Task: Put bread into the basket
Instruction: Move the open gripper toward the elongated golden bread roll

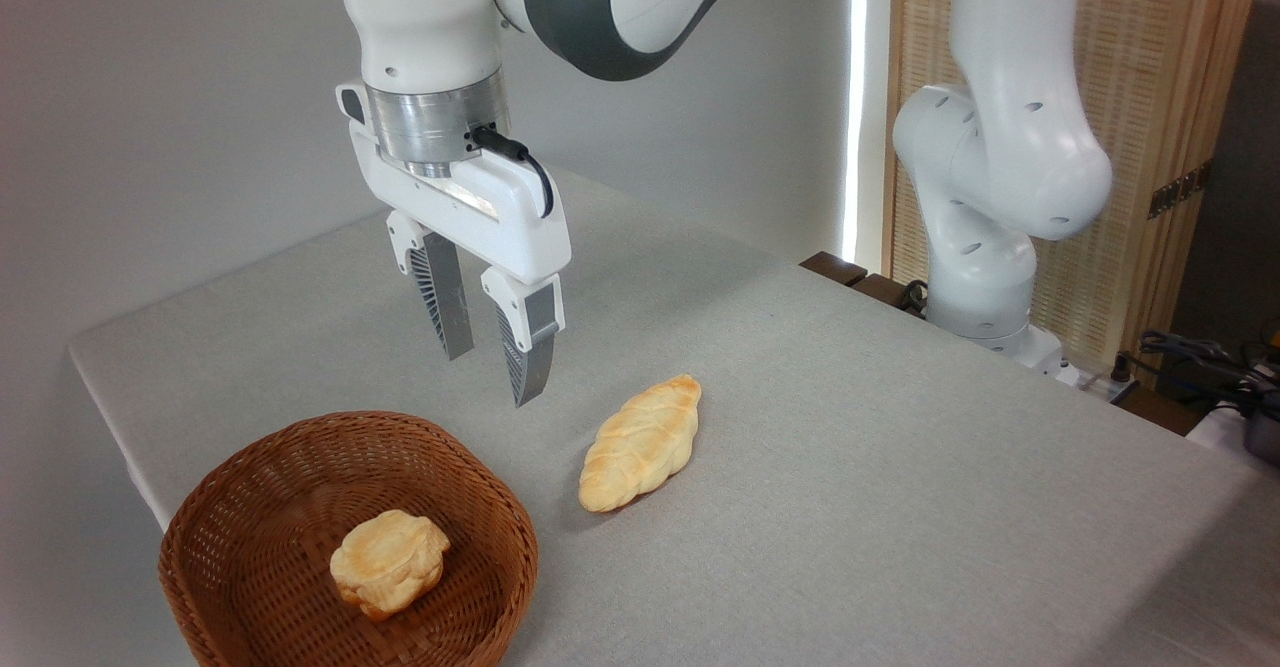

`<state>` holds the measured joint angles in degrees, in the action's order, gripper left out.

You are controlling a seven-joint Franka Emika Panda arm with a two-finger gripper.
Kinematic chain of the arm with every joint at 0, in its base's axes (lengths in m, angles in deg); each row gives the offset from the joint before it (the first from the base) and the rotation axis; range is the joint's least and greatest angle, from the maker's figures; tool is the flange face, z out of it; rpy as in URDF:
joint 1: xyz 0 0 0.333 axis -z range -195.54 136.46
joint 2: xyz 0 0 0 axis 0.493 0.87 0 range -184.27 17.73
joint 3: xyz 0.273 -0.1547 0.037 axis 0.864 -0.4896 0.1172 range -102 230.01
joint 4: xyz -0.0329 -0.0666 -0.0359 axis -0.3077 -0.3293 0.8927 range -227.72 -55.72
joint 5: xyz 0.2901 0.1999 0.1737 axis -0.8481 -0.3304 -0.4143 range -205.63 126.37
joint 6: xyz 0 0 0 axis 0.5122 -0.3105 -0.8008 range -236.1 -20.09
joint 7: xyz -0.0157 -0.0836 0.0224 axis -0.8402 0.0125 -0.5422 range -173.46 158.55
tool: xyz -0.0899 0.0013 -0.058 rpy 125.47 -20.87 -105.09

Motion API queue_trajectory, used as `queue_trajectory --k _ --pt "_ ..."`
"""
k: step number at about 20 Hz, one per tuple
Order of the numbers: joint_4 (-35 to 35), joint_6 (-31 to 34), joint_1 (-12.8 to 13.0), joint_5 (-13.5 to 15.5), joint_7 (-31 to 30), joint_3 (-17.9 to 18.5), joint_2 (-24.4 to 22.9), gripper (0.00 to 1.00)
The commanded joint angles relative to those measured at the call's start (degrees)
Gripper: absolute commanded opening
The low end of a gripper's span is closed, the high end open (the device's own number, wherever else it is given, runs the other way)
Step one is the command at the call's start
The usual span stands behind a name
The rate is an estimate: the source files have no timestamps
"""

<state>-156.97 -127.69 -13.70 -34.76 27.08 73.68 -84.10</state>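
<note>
Table (850,427): grey cloth-covered surface, filling most of the view, corner at far left, right edge running past the arm base.
Arm (1000,167): white Franka, base mounted beside the table's right edge, upper links arching across the top of the view toward the left, dark grey joint band near the wrist.
Background: plain pale wall at left and centre; slatted wooden screen (1160,127) behind the arm base; dark cables (1190,352) at far right.
Basket (250,477): round, reddish-brown woven wicker, shallow, at the near left corner of the table, lower rim cut off by the bottom of the view.
Gripper (490,377): white body with a metal wrist ring, pointing down, raised above the table, above and behind the far rim of the basket, up and to the left of the bread.
Fingers (448,307): two ribbed grey pads, spread apart, a clear gap between them, nothing held.
Bread (640,444): braided golden-yellow loaf with pointed ends, lying flat on the cloth just right of the basket, long axis slanting from lower left to upper right, apart from the basket rim, outside the basket, untouched by the fingers.
Bun (390,562): small, puffy, golden, lightly browned on top, resting on the basket floor right of centre.
Cable on the gripper (525,162): short black lead looping from the wrist ring down to the gripper body.
</note>
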Motion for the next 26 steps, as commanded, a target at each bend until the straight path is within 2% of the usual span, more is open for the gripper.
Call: queue_trajectory --k 1,6,26 --pt "0.66 0.43 0.42 -0.21 0.71 0.09 0.04 1.0" --pt "3.38 0.6 0.51 -0.56 0.1 -0.18 0.74 1.0" --pt "3.56 2.89 0.42 -0.91 0.45 0.26 0.66 1.0"
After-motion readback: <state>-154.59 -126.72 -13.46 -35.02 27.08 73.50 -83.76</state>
